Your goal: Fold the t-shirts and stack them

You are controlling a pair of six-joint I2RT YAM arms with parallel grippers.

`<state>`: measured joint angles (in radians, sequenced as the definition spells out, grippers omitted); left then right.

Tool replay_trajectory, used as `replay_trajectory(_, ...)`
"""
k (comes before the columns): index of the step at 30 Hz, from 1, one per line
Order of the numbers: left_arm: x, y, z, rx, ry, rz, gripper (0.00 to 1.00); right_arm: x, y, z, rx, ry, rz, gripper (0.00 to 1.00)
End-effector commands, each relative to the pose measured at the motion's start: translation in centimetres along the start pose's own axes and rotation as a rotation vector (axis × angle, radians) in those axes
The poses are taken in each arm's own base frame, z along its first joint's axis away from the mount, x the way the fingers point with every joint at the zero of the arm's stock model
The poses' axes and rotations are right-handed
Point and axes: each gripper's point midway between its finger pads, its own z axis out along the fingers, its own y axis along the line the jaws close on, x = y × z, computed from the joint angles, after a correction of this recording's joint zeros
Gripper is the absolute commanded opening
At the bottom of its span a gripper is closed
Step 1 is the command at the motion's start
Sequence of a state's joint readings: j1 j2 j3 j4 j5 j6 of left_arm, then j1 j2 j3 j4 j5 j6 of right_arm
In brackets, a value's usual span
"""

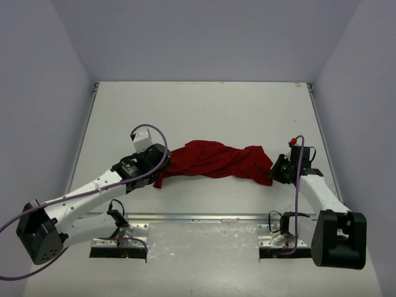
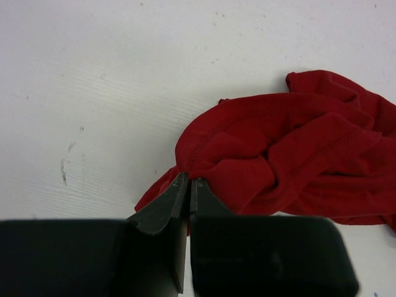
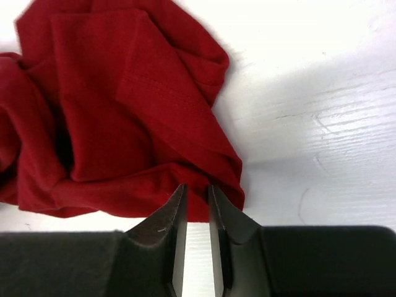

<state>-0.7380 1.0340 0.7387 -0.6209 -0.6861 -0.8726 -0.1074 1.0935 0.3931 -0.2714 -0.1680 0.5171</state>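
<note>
One deep-red t-shirt [image 1: 213, 159] lies bunched in a long band across the middle of the white table [image 1: 204, 108]. At its left end my left gripper [image 1: 158, 171] is shut on a fold of the cloth. In the left wrist view the gripper [image 2: 189, 180] has its jaws together, with the shirt [image 2: 291, 148] crumpled beyond them. At the right end my right gripper [image 1: 275, 169] sits low on the table. In the right wrist view the gripper [image 3: 197, 187] has narrow jaws with the shirt's [image 3: 117, 111] lower edge between the tips.
A metal rail [image 1: 204, 218] runs along the near edge between the two arm bases. Grey walls close in the table on the left, right and back. Bare table lies beyond the shirt.
</note>
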Motion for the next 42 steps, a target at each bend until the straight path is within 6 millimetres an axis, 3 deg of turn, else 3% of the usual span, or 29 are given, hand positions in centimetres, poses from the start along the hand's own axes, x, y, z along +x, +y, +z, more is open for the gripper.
replay_trajectory(1, -1.7, -0.9, -0.4, 0.034, -0.038, -0.043, 0.0, -1.7, 0.6, -1.1, -0.018, -0.073, -0.02, 0.19)
replay_trajectory(5, -1.8, -1.0, -0.4, 0.04, -0.042, -0.052, 0.0, -2.1, 1.2, -1.8, -0.043, -0.085, -0.037, 0.01)
replay_trajectory(10, -2.5, -1.4, -0.9, 0.055, -0.05, -0.051, 0.0, -2.7, 2.7, -3.4, -0.099, -0.099, -0.052, 0.01)
replay_trajectory(17, -4.2, -2.3, -2.3, 0.117, -0.074, -0.064, 0.0, -6.6, 7.0, -9.4, -0.234, -0.232, -0.119, 0.01)
replay_trajectory(20, -5.3, -3.1, -3.2, 0.167, -0.089, -0.054, 0.0, -7.0, 8.4, -11.1, -0.292, -0.241, -0.132, 0.01)
replay_trajectory(23, -7.9, -4.9, -5.5, 0.261, -0.117, -0.054, 0.0, -9.1, 10.7, -15.4, -0.358, -0.329, -0.162, 0.01)
replay_trajectory(26, -9.7, -5.8, -7.5, 0.351, -0.15, -0.058, 0.0, -11.3, 10.9, -18.7, -0.316, -0.435, -0.156, 0.01)
replay_trajectory(27, -10.1, -5.9, -7.9, 0.358, -0.161, -0.067, 0.0, -11.5, 10.3, -18.4, -0.282, -0.434, -0.139, 0.02)
replay_trajectory(28, -10.2, -5.7, -7.9, 0.35, -0.163, -0.07, 0.0, -11.3, 10.1, -17.3, -0.27, -0.396, -0.126, 0.11)
replay_trajectory(30, -9.6, -4.9, -7.1, 0.299, -0.154, -0.065, 0.0, -9.1, 9.4, -13.9, -0.275, -0.265, -0.112, 0.41)
replay_trajectory(33, -8.1, -4.0, -5.5, 0.211, -0.12, -0.069, 0.0, -6.4, 6.4, -9.6, -0.177, -0.174, -0.072, 0.49)
replay_trajectory(34, -7.8, -3.9, -5.2, 0.202, -0.113, -0.073, 0.0, -6.2, 5.8, -8.9, -0.159, -0.184, -0.058, 0.61)
replay_trajectory(37, -6.9, -4.0, -4.6, 0.199, -0.097, -0.058, 0.0, -3.8, 4.6, -6.5, -0.144, -0.1, -0.05, 0.67)
replay_trajectory(42, -6.1, -3.8, -3.9, 0.197, -0.093, -0.043, 0.0, -2.8, 5.3, -4.2, -0.224, -0.017, -0.123, 0.71)
